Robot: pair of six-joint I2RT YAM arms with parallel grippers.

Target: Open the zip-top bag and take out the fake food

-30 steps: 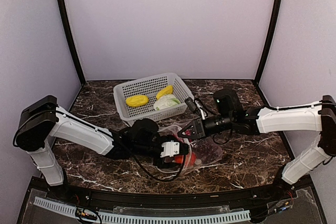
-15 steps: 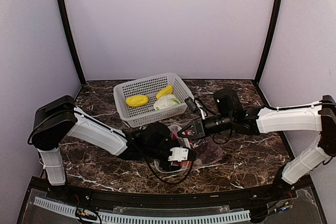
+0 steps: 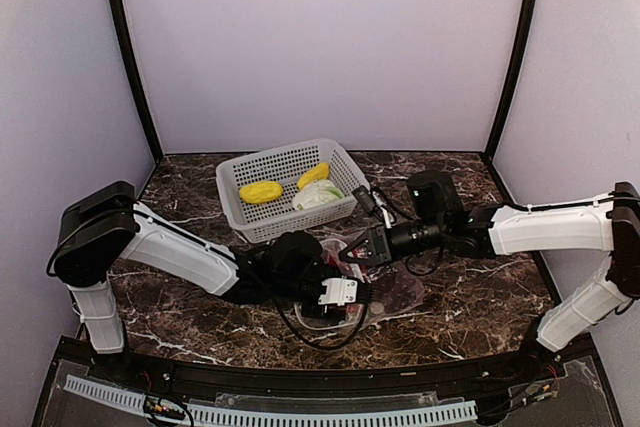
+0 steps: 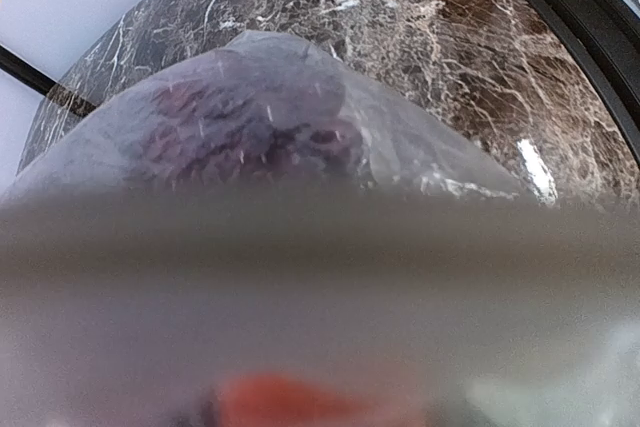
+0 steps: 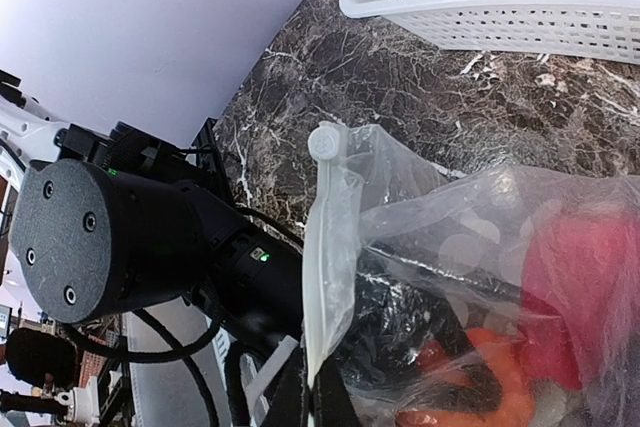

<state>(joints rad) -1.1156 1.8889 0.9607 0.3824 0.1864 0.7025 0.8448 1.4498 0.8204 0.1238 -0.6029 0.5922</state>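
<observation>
The zip-top bag (image 3: 385, 292) lies on the dark marble table (image 3: 480, 312), just toward 6 o'clock from the table's centre. The white basket (image 3: 285, 215) stands near it at 11 o'clock. The right gripper (image 3: 352, 248) reaches in from 3 o'clock, and its jaws are pressed together on the bag's zip strip (image 5: 320, 247), holding that edge up off the table. The left gripper (image 3: 338, 299) comes in from 9 o'clock, at the bag's 9 o'clock end. Blurred plastic covers most of its own camera, so whether its fingers are spread or pinching cannot be told. Inside the bag are dark purple grapes (image 4: 240, 132), a red piece (image 5: 585, 277) and an orange piece (image 5: 485, 377). The basket holds one yellow piece (image 3: 261, 192), a second yellow piece (image 3: 313, 175) and a pale leafy piece (image 3: 318, 196).
</observation>
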